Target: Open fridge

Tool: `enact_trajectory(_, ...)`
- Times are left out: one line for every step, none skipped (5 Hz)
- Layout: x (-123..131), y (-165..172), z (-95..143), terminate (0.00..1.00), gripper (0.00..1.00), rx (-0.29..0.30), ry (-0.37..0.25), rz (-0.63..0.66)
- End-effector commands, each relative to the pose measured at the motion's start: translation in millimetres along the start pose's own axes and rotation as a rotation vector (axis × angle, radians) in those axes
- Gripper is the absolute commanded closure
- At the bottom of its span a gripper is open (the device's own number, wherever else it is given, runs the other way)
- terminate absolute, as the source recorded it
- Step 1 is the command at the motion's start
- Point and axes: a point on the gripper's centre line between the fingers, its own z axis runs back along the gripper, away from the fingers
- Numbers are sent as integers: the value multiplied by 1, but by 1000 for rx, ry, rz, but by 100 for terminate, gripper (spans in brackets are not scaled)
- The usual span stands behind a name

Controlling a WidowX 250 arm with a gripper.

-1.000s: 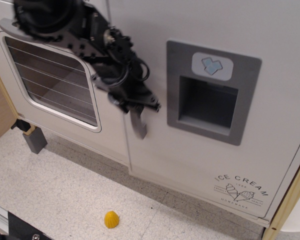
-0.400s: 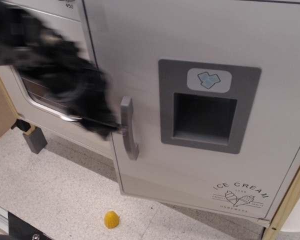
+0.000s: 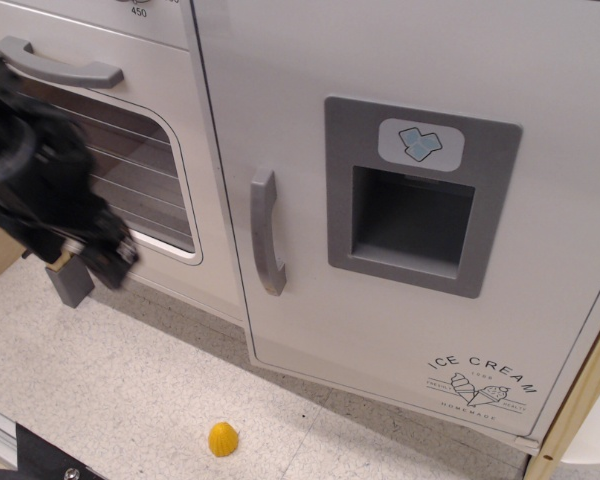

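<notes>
Readable text: two spots, both on the white toy kitchen.

I read "ICE CREAM" over a small cone logo at the lower right of the large white fridge door [image 3: 400, 70]; the tiny words under it are too small for me. "450" sits on the white panel above the oven door with window [image 3: 130, 170].

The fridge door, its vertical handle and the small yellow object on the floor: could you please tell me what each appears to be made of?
The fridge door looks like painted wood or board: flat, matte white, printed logo. Its handle seems moulded grey plastic, smooth with a slight sheen. The yellow object looks like plastic or rubber, ridged like a shell; too small to be sure.
</notes>
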Motion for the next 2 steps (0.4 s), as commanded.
enact_trajectory(60,51,20,0,0,117,10,346)
enact_trajectory(81,51,28,0,0,95,18,441)
